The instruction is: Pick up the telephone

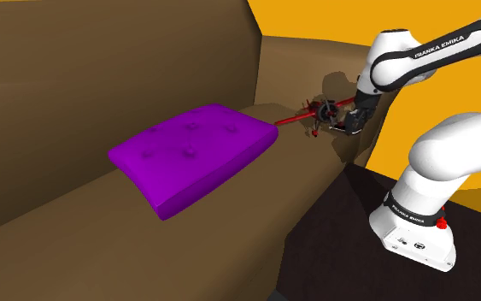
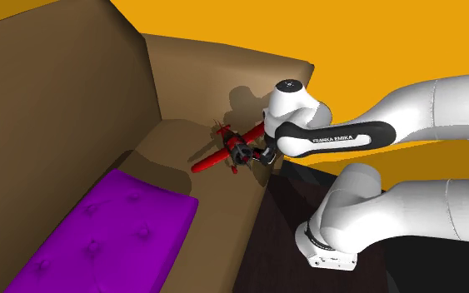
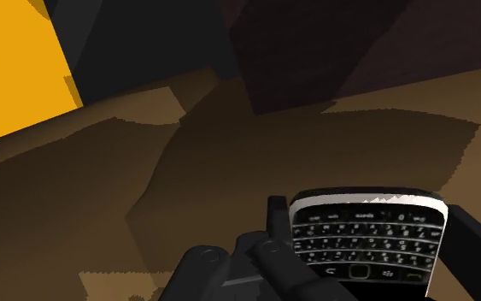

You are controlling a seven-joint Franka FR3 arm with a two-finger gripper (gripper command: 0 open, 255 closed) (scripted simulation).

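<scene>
Closest to the wrist camera, 2 black fingers [image 3: 278,229] pinch a black keypad telephone [image 3: 368,245] by its sides, keys facing the lens. From the shoulder view, the gripper [image 1: 343,123] sits low at the far corner of the brown sofa [image 1: 59,77], where the seat meets the armrest, so the telephone is there, in its grasp. A red toy plane [image 2: 216,156] lies just beside the gripper on the seat. A purple cushion [image 1: 194,150] lies well apart, further along the seat. The white arm [image 1: 452,145] rises from a dark stand [image 1: 349,227].
</scene>
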